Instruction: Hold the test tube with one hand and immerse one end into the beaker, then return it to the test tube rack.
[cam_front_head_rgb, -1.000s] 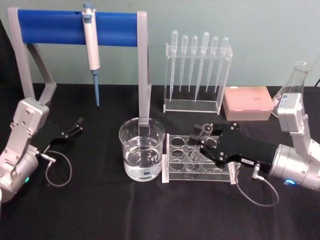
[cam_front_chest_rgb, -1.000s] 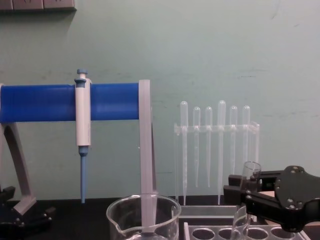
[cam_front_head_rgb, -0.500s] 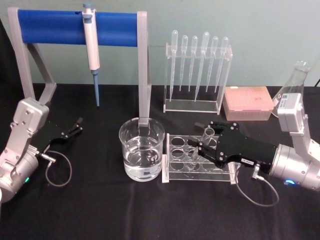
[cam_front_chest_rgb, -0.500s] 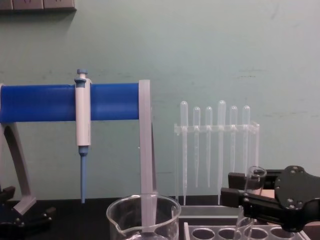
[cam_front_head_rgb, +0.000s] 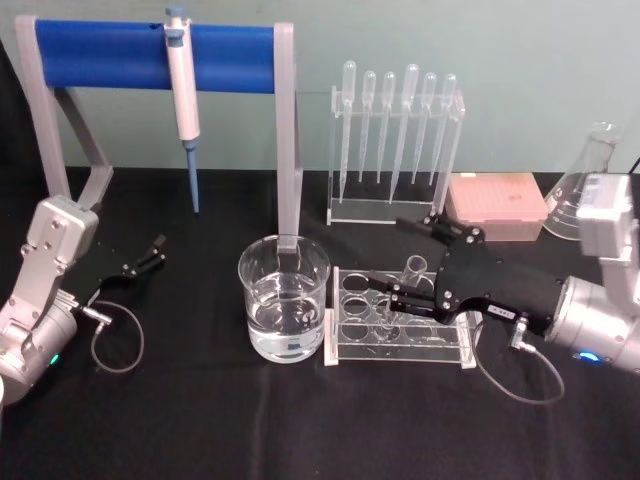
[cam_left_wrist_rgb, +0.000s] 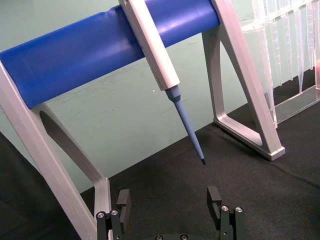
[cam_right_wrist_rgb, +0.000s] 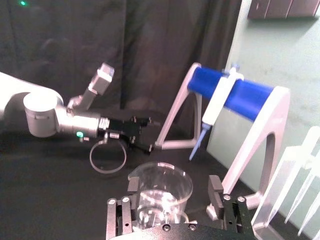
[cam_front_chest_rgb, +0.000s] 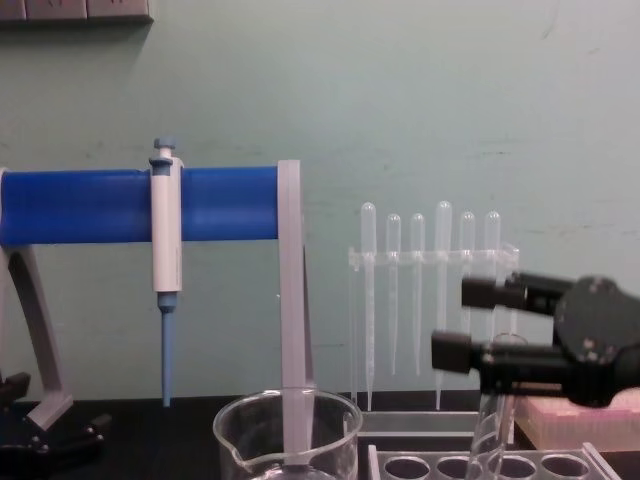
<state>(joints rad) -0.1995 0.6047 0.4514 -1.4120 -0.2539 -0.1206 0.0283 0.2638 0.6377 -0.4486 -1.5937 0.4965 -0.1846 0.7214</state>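
- Glass tube (cam_front_head_rgb: 409, 273) stands in rack (cam_front_head_rgb: 352, 345), right of beaker (cam_front_head_rgb: 284, 298).
- Right claw (cam_front_head_rgb: 415, 265) spread around it, apart; pull straight back, don't clip rim.
- Left claw (cam_front_head_rgb: 152, 252) spread, parked above counter (cam_front_head_rgb: 200, 420).

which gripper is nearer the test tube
Right. The right gripper sits open around the test tube standing in the rack; the left gripper rests far beyond the beaker.

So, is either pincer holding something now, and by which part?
Nothing is held. Right pincer stands open beside the long clear glass test tube; left pincer is open too.
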